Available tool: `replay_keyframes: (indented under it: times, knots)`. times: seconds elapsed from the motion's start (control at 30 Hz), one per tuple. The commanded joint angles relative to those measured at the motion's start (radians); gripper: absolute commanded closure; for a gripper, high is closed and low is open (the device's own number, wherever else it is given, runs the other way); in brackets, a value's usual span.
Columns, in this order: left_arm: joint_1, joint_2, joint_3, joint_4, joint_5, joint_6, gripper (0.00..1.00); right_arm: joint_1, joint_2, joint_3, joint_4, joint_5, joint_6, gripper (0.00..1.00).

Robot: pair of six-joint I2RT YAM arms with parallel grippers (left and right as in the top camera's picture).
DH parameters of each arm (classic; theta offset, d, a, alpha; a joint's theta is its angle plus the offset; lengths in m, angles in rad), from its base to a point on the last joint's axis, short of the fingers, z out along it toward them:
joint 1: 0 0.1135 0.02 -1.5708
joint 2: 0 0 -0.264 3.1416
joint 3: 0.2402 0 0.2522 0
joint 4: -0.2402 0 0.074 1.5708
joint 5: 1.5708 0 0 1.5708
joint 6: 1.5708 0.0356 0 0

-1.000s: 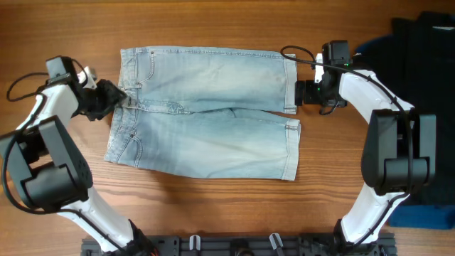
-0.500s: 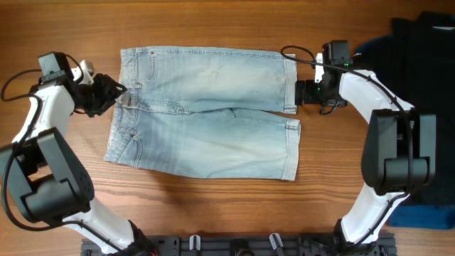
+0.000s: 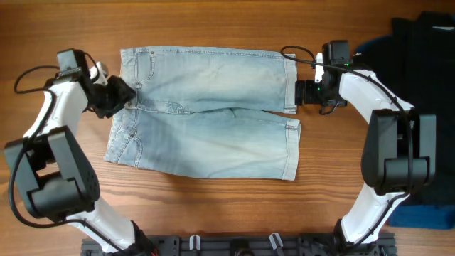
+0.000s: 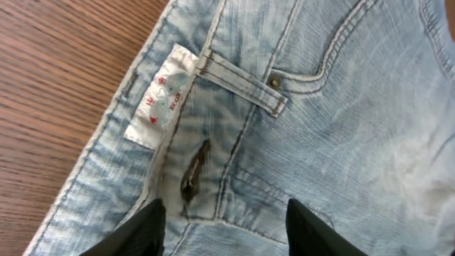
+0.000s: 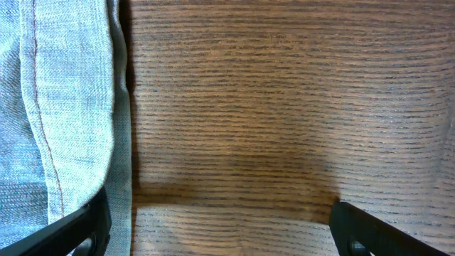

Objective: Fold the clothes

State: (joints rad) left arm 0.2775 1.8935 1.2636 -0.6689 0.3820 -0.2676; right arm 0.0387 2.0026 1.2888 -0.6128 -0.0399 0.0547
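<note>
Denim shorts (image 3: 202, 110) run left-right. Left gripper (image 3: 121, 96), half-spread and empty, overhangs the waistband; right gripper (image 3: 300, 92), wide and empty, faces the hem.

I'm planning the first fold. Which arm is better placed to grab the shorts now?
Left, probably. The left gripper hovers over the waistband of the denim shorts, nothing inside its half-open jaws. The right gripper stands open mostly over bare table, the leg hem beside it.

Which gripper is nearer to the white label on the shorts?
Left. The left gripper is over the waistband beside the label; the right gripper is at the opposite leg hem.
</note>
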Motion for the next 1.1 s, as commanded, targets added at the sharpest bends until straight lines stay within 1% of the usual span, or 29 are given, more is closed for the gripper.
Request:
replay_keyframes:
  times: [0.0,0.07,0.13,0.2,0.23,0.27,0.33,0.47,0.57,0.63,0.83,0.9,1.0,1.07]
  knots:
    - [-0.014,0.003,0.006,0.005,-0.059,-0.002,0.47,0.003,0.037,-0.039,-0.003,-0.020,0.000,0.01]
    - [-0.013,0.003,0.006,0.006,-0.076,-0.003,0.50,0.003,0.037,-0.039,-0.003,-0.020,0.001,0.01]
    - [-0.013,0.003,0.006,0.005,-0.107,-0.010,0.51,0.003,0.037,-0.039,-0.003,-0.020,0.001,0.01]
    - [-0.014,0.003,0.006,0.004,-0.107,-0.058,0.51,0.003,0.037,-0.039,-0.001,-0.020,0.001,0.01]
    - [-0.014,0.004,0.005,0.002,-0.107,-0.068,0.55,0.003,0.037,-0.039,0.000,-0.020,0.001,0.00]
    - [-0.014,0.004,0.001,0.002,-0.107,-0.082,0.55,0.003,0.037,-0.039,0.001,-0.020,0.001,0.01]
    - [-0.014,0.007,-0.009,0.003,-0.107,-0.082,0.62,0.003,0.037,-0.039,0.002,-0.020,0.001,0.01]
    - [-0.014,0.034,-0.022,0.026,-0.107,-0.081,0.61,0.003,0.037,-0.039,0.002,-0.020,0.001,0.01]
    - [-0.014,0.037,-0.022,0.055,-0.108,-0.081,0.63,0.003,0.037,-0.039,0.001,-0.020,0.001,0.00]
    - [-0.014,0.037,-0.022,0.051,-0.134,-0.081,0.63,0.003,0.037,-0.039,0.001,-0.020,0.001,0.01]
    - [-0.014,0.037,-0.022,0.021,-0.141,-0.082,0.59,0.003,0.037,-0.039,0.003,-0.020,0.001,0.00]
    - [-0.014,0.037,-0.022,0.023,-0.141,-0.082,0.63,0.003,0.037,-0.039,0.003,-0.020,0.001,0.00]
    - [-0.014,0.038,-0.025,0.024,-0.141,-0.082,0.65,0.003,0.037,-0.039,0.002,-0.020,0.001,0.00]
    - [-0.014,0.038,-0.050,0.052,-0.141,-0.082,0.69,0.003,0.037,-0.039,0.002,-0.020,0.001,0.00]
